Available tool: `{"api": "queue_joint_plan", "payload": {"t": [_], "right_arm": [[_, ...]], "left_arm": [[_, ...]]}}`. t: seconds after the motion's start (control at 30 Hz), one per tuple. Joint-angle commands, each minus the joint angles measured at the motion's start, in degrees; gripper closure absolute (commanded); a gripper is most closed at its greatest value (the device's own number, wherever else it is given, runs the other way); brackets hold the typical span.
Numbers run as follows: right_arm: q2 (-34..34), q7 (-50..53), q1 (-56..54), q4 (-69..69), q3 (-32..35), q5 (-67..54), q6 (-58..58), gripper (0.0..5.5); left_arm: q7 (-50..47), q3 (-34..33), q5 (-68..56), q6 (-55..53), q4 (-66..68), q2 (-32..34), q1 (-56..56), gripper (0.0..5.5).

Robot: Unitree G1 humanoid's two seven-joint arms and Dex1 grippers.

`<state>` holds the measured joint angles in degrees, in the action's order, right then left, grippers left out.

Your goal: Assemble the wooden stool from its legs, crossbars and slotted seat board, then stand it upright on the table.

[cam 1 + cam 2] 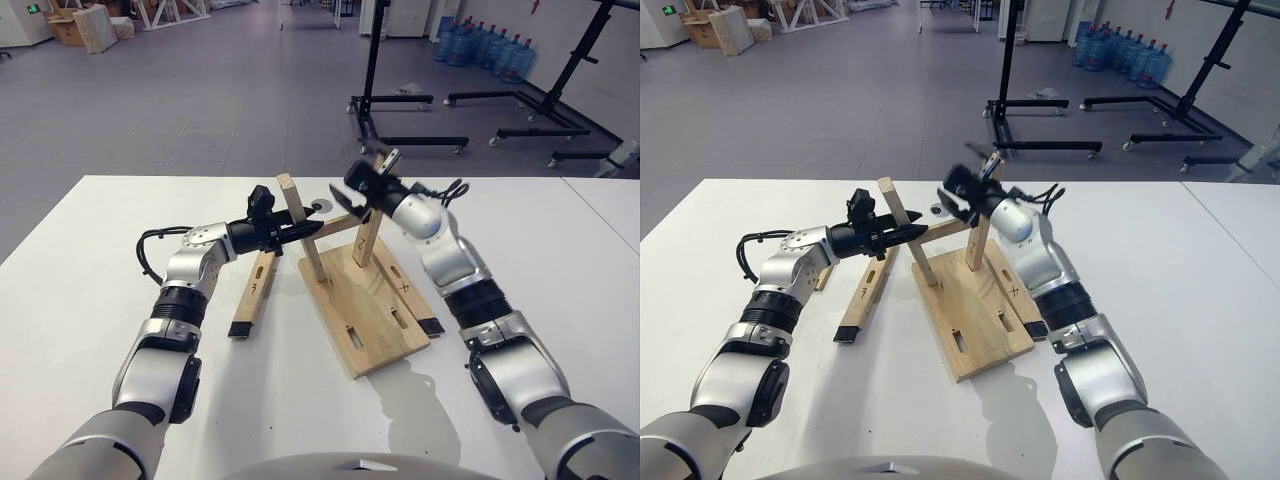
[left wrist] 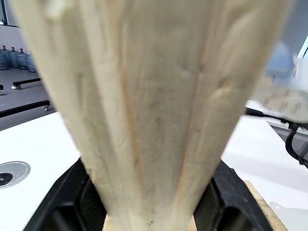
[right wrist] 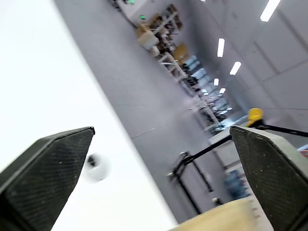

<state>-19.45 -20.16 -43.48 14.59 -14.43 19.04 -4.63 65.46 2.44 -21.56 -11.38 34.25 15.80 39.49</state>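
Observation:
The slotted seat board [image 1: 372, 318] lies flat mid-table. A tilted wooden leg [image 1: 297, 222] rises from the board's far left corner, and my left gripper [image 1: 300, 233] is shut on it from the left. In the left wrist view the leg [image 2: 144, 106] sits between the black fingers [image 2: 72, 202]. A second leg [image 1: 369, 238] stands on the board, joined to the first by a crossbar [image 1: 336, 227]. My right gripper [image 1: 346, 198] hovers open just above the crossbar, fingertips [image 3: 48, 168] wide apart. A loose leg [image 1: 253, 290] lies left of the board; another piece [image 1: 412, 297] rests along the board's right edge.
The white table [image 1: 90, 260] has a round grommet [image 1: 321, 208] behind the assembly. Black wheeled stands [image 1: 405, 100] and water bottles [image 1: 490, 50] are on the floor beyond the far edge. Bare table extends to both sides.

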Motion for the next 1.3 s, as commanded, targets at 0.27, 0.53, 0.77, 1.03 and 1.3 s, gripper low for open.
{"api": "queue_joint_plan", "payload": {"t": [0.27, 0.53, 0.77, 1.03, 1.3], "right_arm": [[-1.48, -1.85, 6.12, 1.29, -5.25, 4.09, 2.34, 0.31], [1.14, -0.38, 8.26, 5.55, -5.95, 3.33, 2.97, 0.31], [1.17, 0.40, 10.18, 4.50, -6.39, 4.13, 3.08, 0.31], [4.75, 0.03, 2.26, -5.79, 1.75, -4.06, -2.60, 0.31], [5.03, -1.90, -12.90, -21.04, 18.20, -21.57, -25.78, 0.31]], "left_arm": [[-0.40, 0.94, 2.31, 0.46, 1.67, 0.28, -0.01, 3.48], [-0.40, -0.10, 1.91, 0.55, 1.53, 0.39, 0.12, 2.83], [0.06, -1.28, -0.55, -4.54, -7.96, 2.34, -3.22, 1.81], [-9.76, -11.37, -7.46, -18.80, -35.70, 11.89, -14.47, 1.68], [-35.02, -24.49, -9.39, -36.49, -52.27, 13.87, -25.97, 1.68]]}}
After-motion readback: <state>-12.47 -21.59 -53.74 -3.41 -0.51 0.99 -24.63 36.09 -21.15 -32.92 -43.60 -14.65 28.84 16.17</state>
